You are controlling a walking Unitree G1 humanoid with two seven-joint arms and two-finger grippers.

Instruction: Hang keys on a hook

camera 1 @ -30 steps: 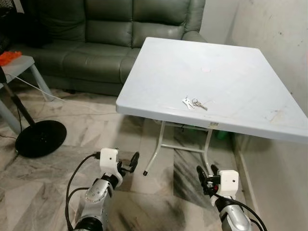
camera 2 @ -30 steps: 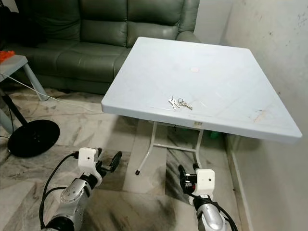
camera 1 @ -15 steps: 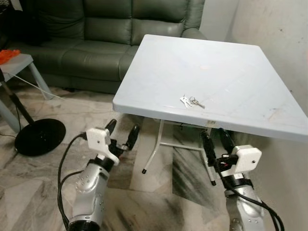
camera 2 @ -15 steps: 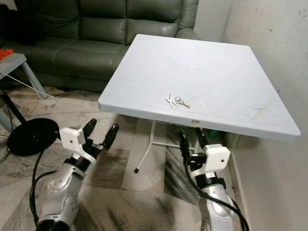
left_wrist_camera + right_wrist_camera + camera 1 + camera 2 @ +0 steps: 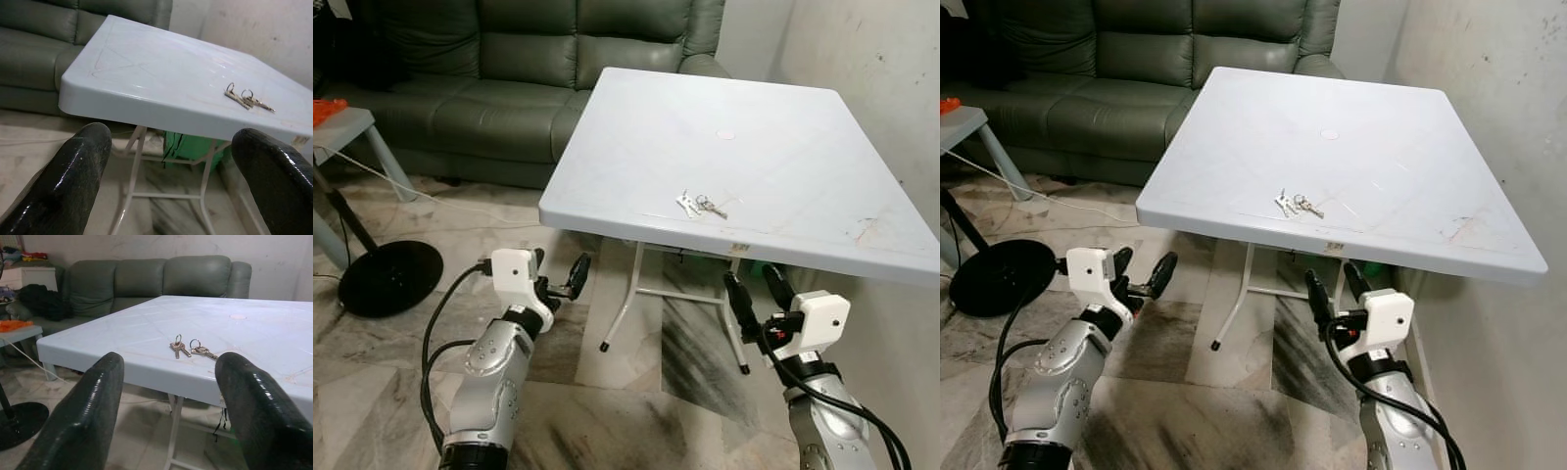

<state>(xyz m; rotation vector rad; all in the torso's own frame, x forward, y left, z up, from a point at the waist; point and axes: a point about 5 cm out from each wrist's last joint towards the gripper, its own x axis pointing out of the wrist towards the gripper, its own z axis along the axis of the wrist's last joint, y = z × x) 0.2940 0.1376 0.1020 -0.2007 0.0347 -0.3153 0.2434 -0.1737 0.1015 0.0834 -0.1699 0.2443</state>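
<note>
Right wrist view framing the keys (image 5: pixel 190 348) between two black fingers (image 5: pixel 83 416) set wide apart — right pincer (image 5: pixel 756 290) fully spread, empty. Same for the left pincer (image 5: pixel 558 275), fingers parted with nothing between them, held beside the near-left corner of the white bench (image 5: pixel 803 147). Keys lying flat on the bench top close to its near edge, roughly mid-width, as a small bunch: two separate rings, a couple of thin metal blades fanned out to the left and right. Likely light, stiff, and slick — hard metal on smooth plastic, apt to skate away under a sideways nudge instead of lifting. Loose at the rings too, so likely to swing and jangle once raised. Best hold probably across a ring or across the stacked blades where the bunch is thickest, fingers closing from above and pressing down to the surface; a pinch on a single flat blade looks prone to slipping. Relative to the right pincer, keys sitting lower and farther, slightly to the left, with the bench edge between; pincer above the level of the top, well apart from them. Left pincer farther off again, keys to its right and below. No hook to be made out. Green sofa (image 5: pixel 499 78) beyond the bench.
</note>
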